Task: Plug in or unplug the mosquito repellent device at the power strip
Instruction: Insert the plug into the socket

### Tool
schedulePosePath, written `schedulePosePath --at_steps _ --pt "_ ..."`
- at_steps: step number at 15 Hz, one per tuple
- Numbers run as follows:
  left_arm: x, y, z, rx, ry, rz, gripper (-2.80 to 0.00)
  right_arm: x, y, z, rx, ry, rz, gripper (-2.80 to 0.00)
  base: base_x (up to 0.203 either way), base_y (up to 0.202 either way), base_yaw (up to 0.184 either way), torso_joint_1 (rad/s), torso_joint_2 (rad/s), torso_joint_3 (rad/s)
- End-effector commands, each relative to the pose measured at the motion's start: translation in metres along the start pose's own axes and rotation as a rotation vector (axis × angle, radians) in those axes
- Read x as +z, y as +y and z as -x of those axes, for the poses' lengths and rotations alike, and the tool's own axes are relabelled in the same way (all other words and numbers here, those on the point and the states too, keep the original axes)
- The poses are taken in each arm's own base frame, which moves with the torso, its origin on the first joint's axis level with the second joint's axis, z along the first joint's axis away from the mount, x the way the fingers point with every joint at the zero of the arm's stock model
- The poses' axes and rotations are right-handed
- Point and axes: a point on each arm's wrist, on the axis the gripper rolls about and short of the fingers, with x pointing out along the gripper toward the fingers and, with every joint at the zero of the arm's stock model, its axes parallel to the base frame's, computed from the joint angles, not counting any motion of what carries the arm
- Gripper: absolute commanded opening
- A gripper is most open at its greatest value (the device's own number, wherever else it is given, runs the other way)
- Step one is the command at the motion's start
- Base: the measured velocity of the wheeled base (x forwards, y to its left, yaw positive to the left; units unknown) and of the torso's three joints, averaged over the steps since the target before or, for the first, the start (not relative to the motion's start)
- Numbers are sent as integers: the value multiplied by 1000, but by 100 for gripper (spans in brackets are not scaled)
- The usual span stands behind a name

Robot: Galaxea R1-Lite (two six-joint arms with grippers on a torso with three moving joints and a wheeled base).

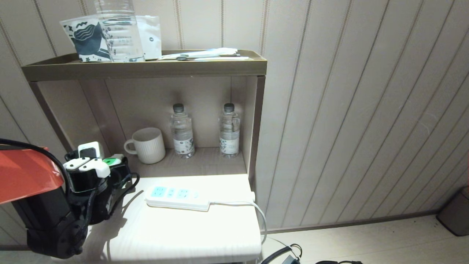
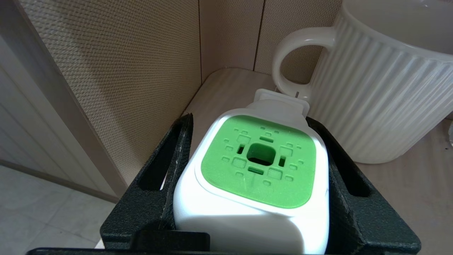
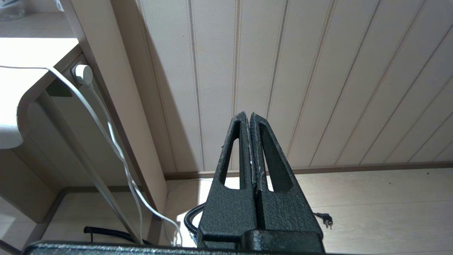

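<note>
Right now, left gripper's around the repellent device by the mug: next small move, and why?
Probably finish closing, then lift. The left gripper brackets the white, green-faced mosquito repellent device, beside the ribbed white mug; the long white power strip lies apart with its sockets free.

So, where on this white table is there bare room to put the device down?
The white tabletop is bare in front of the power strip, up to the near edge. The back is crowded: mug, two water bottles. The left pincer flanks the mosquito repellent device beside the mug.
</note>
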Motion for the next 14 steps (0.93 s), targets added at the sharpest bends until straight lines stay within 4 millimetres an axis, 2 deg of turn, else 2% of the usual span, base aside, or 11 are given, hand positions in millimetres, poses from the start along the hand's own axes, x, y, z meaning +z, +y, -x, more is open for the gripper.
schedulePosePath --at_steps 1,5,7,11,14 --pt "5 0 1 -4 -40 22 -280 0 0 0 1 0 -1 -280 0 0 0 0 0 0" --pt "13 0 3 -8 -43 0 -280 0 0 0 1 0 1 -280 0 0 0 0 0 0" --pt "26 3 7 -21 -6 -20 -280 0 0 0 1 0 1 -280 0 0 0 0 0 0" --pt "67 23 20 -81 97 -92 -280 0 0 0 1 0 1 -280 0 0 0 0 0 0" --pt "91 25 25 -116 178 -180 -280 0 0 0 1 0 0 -280 0 0 0 0 0 0"
